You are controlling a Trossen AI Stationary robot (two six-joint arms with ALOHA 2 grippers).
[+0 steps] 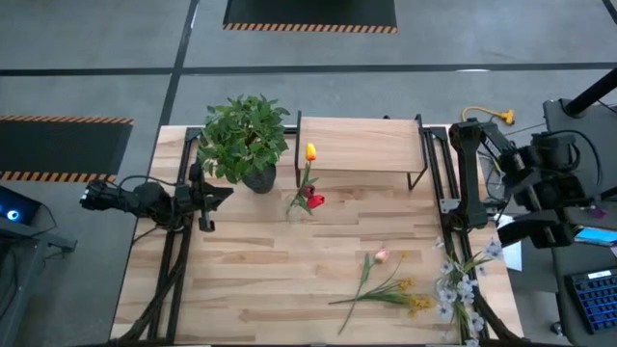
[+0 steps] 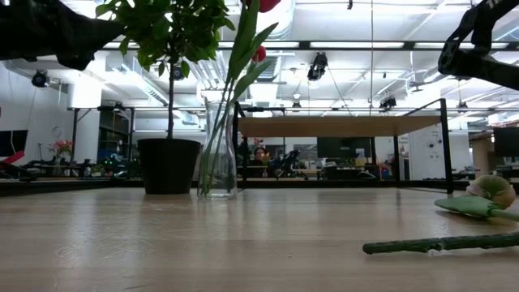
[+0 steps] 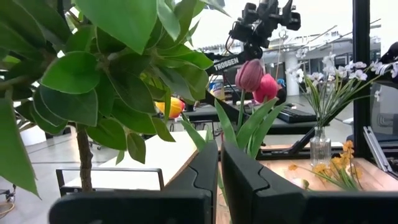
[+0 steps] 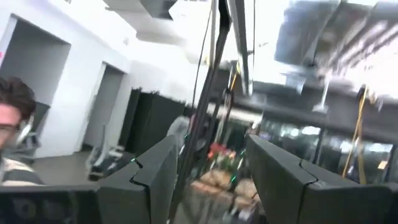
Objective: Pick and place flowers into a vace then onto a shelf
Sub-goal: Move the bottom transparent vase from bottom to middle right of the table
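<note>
Nearest the front edge of the table [image 1: 251,280], a pink bud [image 1: 382,255] and some yellow sprigs [image 1: 416,305] lie flat on the wood, their green stems crossing. Just to their right, at the table's front right corner, pale white-lilac sprigs [image 1: 461,284] spread out.

Farther back, near the middle, a clear glass vase [image 2: 217,154] stands upright with a yellow tulip [image 1: 310,151] and red tulips [image 1: 313,200] in it. Just beside it on the left is a bushy potted plant [image 1: 245,135], whose leaves fill much of the left wrist view but leave open the way between the left arm and the vase.

The left gripper [image 1: 204,197] hangs at the table's left edge, next to the plant's pot, fingers closed on nothing. The right gripper [image 4: 208,180] is off the table's right side, raised and pointing into the room, fingers apart and empty.

Behind the vase, the wooden shelf [image 1: 362,145] sits along the back edge, its top bare.

In the left wrist view, the far arm [image 3: 261,22] carries the word "TROSSEN" in white.
</note>
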